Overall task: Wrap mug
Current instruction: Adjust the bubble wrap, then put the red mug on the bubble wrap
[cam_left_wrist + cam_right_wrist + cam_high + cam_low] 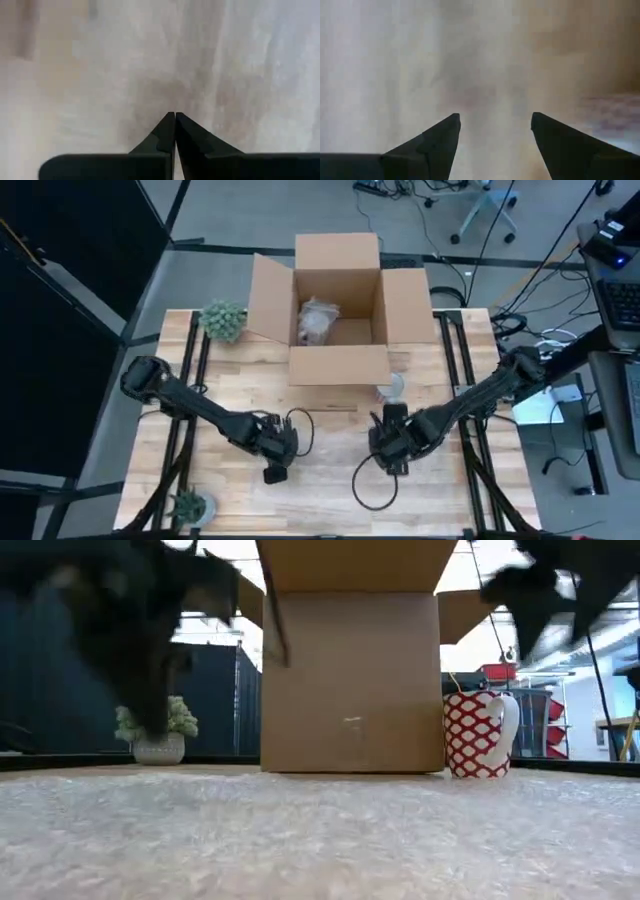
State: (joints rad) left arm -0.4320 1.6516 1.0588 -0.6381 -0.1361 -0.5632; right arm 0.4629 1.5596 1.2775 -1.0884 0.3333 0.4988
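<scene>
A red-and-white patterned mug (478, 734) stands beside the open cardboard box (338, 310); before the box, left gripper (275, 472) pinched together, right gripper (392, 465) spread apart.

No readable text, labels, brands or numbers in any view. The cardboard box (350, 680) at frame centre has a faint small mark on its front, too small to read. The mug (477, 734) to its right carries only a red-white pattern.
</scene>
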